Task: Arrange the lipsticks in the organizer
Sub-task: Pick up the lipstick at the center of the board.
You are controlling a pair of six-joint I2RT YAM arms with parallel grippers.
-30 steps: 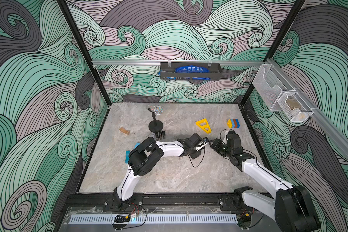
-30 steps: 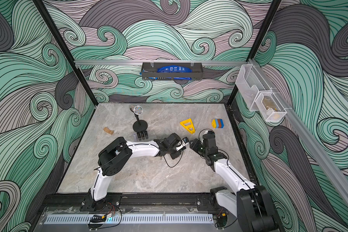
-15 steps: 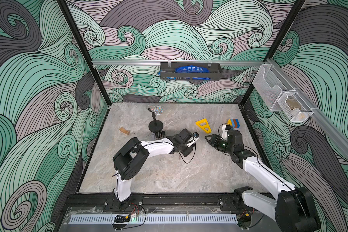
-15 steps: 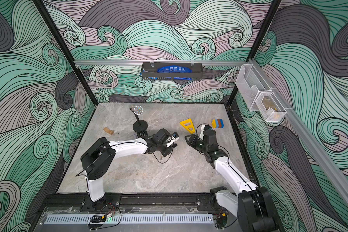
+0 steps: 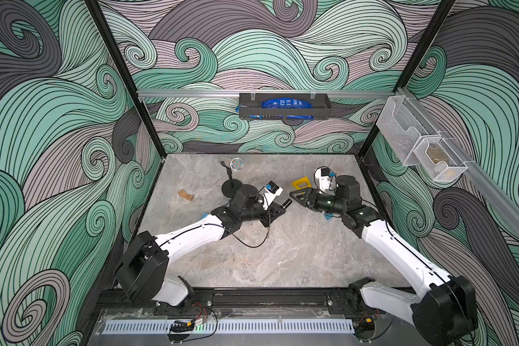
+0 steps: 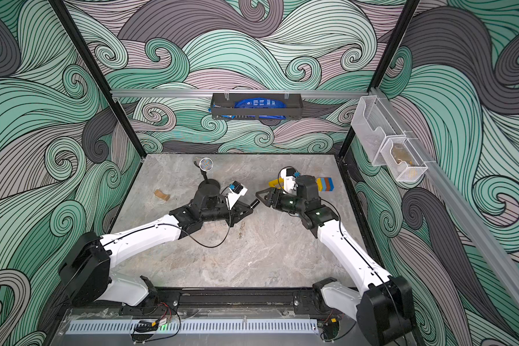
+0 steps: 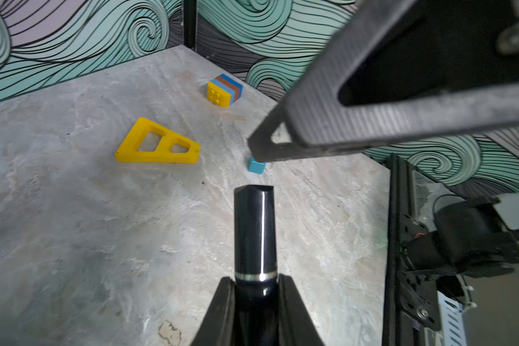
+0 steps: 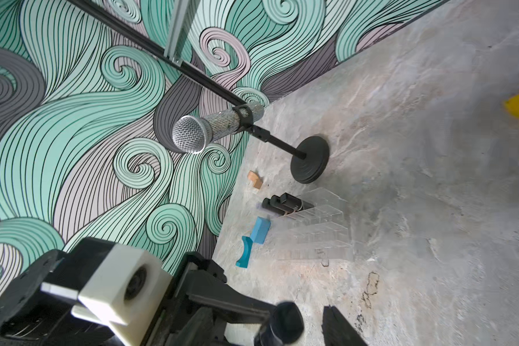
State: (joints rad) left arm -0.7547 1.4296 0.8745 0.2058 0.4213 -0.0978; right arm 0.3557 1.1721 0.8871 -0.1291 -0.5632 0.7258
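The left pincer (image 7: 254,279) is clamped on a black lipstick (image 7: 253,233), gripping its lower part just under the silver ring, so that most of the glossy tube sticks out past the fingertips. In both top views this lipstick (image 5: 286,204) is carried above the middle of the counter (image 5: 252,254), pointing toward the right pincer (image 5: 292,200). The right pincer's jaws stand apart with nothing between them, their tips just beside the tube's free end but not touching it. The organizer (image 8: 318,227) shows only in the right wrist view. It is a clear grid tray lying flat on the counter, and in the top views the left arm hides it. A cluster of other black lipsticks (image 8: 282,202) appears to stand in the cells at the organizer's end nearest the base of the microphone (image 8: 204,131) stand. A blue block (image 8: 259,230) and a teal curved piece (image 8: 244,251) lie just beside the tray. A wooden block (image 8: 255,179) lies farther off. Beyond the held tube lie a yellow triangular frame (image 7: 162,157), a stacked brick (image 7: 222,91) and a small blue cube (image 7: 256,167).
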